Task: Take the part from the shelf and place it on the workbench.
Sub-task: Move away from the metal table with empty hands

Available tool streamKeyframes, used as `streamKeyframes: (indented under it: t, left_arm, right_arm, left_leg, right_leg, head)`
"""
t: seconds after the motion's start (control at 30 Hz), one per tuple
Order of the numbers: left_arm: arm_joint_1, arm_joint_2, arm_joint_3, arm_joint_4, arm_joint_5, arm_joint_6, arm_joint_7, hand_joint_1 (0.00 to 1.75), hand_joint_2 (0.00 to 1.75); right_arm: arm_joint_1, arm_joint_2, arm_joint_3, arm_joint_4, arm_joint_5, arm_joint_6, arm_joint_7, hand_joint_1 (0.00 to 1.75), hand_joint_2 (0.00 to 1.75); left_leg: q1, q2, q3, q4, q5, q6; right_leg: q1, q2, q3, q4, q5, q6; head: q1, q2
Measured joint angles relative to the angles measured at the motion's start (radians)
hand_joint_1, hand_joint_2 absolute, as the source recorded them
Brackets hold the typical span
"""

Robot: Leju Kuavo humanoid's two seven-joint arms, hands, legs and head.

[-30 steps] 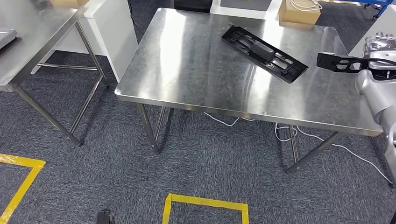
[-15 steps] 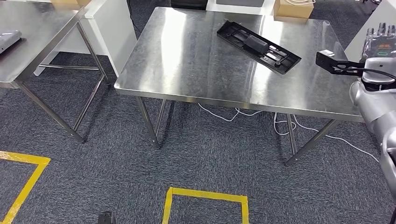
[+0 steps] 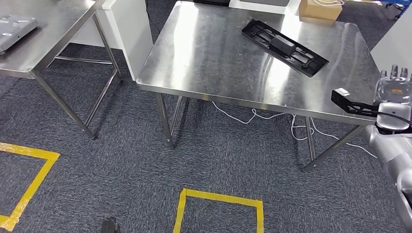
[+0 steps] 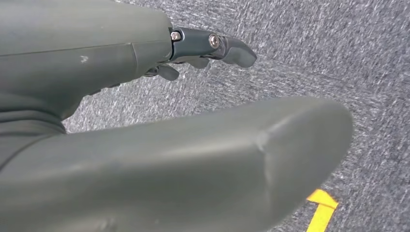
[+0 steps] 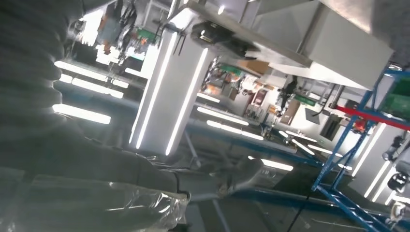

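Right hand [image 3: 394, 86] at the far right of the head view, fingers up, open and empty, with a black camera bracket fixed to its wrist. The bracket sticks out sideways from the wrist toward the robot's middle, roughly level, its free end with a small white tag hanging over the near right corner of the shiny stainless steel workbench [image 3: 218, 58]; whether it touches the steel cannot be told. In the right wrist view the right hand is blurred, with crinkled clear plastic wrap [image 5: 121, 203] next to the fingers, so the exact finger closure is unclear there.

Beyond the hand, further in on the workbench, lies 1 black rectangular plastic frame panel [image 3: 284, 46], flat and diagonal, well apart from the wrist bracket. A tan cardboard box [image 3: 319, 8] sits at the far edge past that.

Left hand [image 4: 145, 96] hangs over grey carpet [image 4: 314, 58], thumb and dark fingers [image 4: 212, 46] spread apart, holding nothing. Yellow floor tape [image 4: 321, 210] near it.

A second steel table [image 3: 43, 34] stands well off to the left side.
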State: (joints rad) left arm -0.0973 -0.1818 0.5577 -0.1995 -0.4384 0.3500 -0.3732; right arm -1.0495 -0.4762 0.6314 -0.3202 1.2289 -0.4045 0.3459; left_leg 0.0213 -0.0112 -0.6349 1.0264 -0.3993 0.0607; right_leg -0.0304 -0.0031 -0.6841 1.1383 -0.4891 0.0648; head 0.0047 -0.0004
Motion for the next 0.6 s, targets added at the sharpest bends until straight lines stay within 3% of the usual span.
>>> streamKeyframes:
  t: [0.07,0.1,0.13,0.17,0.23,0.27,0.33,0.37,0.43,0.5,0.57,0.6]
  left_arm:
    - [0.001,-0.001,0.003,0.000,0.000,-0.004,-0.001,0.00,0.00]
    - [0.001,-0.001,0.004,0.000,0.000,-0.005,-0.001,0.00,0.00]
    - [0.002,-0.002,0.005,0.000,0.000,-0.006,-0.001,0.00,0.00]
    - [0.002,-0.002,0.007,0.000,0.000,-0.006,-0.001,0.00,0.00]
    - [0.001,-0.002,0.009,0.000,-0.001,-0.007,-0.001,0.00,0.00]
    - [0.001,-0.002,0.010,0.000,-0.001,-0.008,-0.001,0.00,0.00]
    - [0.002,-0.003,0.010,0.000,-0.002,-0.011,0.001,0.00,0.00]
    - [0.002,-0.003,0.011,0.000,-0.003,-0.012,0.002,0.00,0.00]
    - [0.004,-0.002,0.012,0.000,-0.005,-0.011,0.002,0.00,0.00]
    - [0.005,0.001,0.013,0.000,-0.008,-0.008,0.001,0.00,0.00]
    - [0.006,0.004,0.014,0.000,-0.011,-0.006,0.002,0.00,0.00]
    - [0.006,0.004,0.014,0.000,-0.012,-0.006,0.002,0.00,0.00]
  right_arm:
    - [0.077,-0.009,-0.024,-0.002,-0.009,-0.052,0.012,0.00,1.75]
    - [0.121,-0.010,-0.037,-0.003,-0.013,-0.077,0.019,0.00,1.75]
    - [0.162,-0.010,-0.049,-0.003,-0.016,-0.097,0.025,0.00,1.75]
    - [0.197,-0.010,-0.060,-0.004,-0.019,-0.114,0.030,0.00,1.75]
    - [0.255,-0.008,-0.084,-0.006,-0.028,-0.148,0.036,0.00,1.75]
    - [0.284,-0.006,-0.098,-0.008,-0.035,-0.165,0.038,0.00,1.75]
    - [0.356,0.005,-0.132,-0.011,-0.047,-0.203,0.044,0.00,1.75]
    - [0.398,0.014,-0.153,-0.016,-0.044,-0.223,0.046,0.00,1.75]
    - [0.502,0.039,-0.211,-0.054,-0.005,-0.262,0.041,0.00,1.75]
    - [0.616,0.073,-0.306,-0.120,0.073,-0.282,0.000,0.00,1.75]
    - [0.710,0.115,-0.427,-0.171,0.134,-0.287,-0.050,0.00,1.75]
    - [0.747,0.135,-0.486,-0.189,0.150,-0.287,-0.066,0.00,1.75]
  left_leg:
    - [-0.003,-0.004,-0.009,-0.001,0.009,0.005]
    - [-0.004,-0.007,-0.013,-0.001,0.013,0.005]
    - [-0.005,-0.010,-0.018,0.000,0.018,0.004]
    - [-0.006,-0.012,-0.024,0.000,0.023,0.002]
    - [-0.010,-0.013,-0.033,0.000,0.032,-0.007]
    - [-0.012,-0.013,-0.035,0.000,0.036,-0.012]
    - [-0.013,-0.013,-0.034,-0.003,0.042,-0.022]
    - [-0.010,-0.013,-0.037,-0.002,0.042,-0.028]
    - [-0.007,-0.006,-0.054,0.038,0.004,-0.038]
    - [-0.005,0.003,-0.093,0.155,-0.085,-0.046]
    - [-0.003,0.005,-0.124,0.273,-0.152,-0.054]
    - [-0.002,0.006,-0.116,0.288,-0.159,-0.057]
  right_leg:
    - [0.004,0.003,-0.033,0.107,-0.044,-0.002]
    - [0.005,0.003,-0.026,0.114,-0.046,0.002]
    - [0.005,0.003,-0.001,0.080,-0.036,0.007]
    - [0.005,0.002,0.042,0.013,-0.020,0.010]
    - [0.011,0.001,0.116,-0.118,0.008,0.007]
    - [0.016,0.001,0.134,-0.152,0.015,0.001]
    - [0.025,0.001,0.138,-0.163,0.025,-0.012]
    - [0.017,0.000,0.138,-0.164,0.031,-0.020]
    - [0.003,-0.005,0.138,-0.168,0.045,-0.038]
    - [0.000,-0.011,0.132,-0.168,0.054,-0.052]
    - [0.003,-0.015,0.122,-0.165,0.058,-0.056]
    - [0.003,-0.016,0.116,-0.162,0.060,-0.056]
  head:
    - [0.003,0.000]
    - [0.005,0.000]
    - [0.006,0.000]
    - [0.006,0.000]
    - [0.006,0.000]
    - [0.005,0.000]
    - [0.004,0.000]
    - [0.004,0.000]
    - [0.002,0.000]
    - [0.000,0.000]
    - [0.000,0.000]
    - [-0.001,0.000]
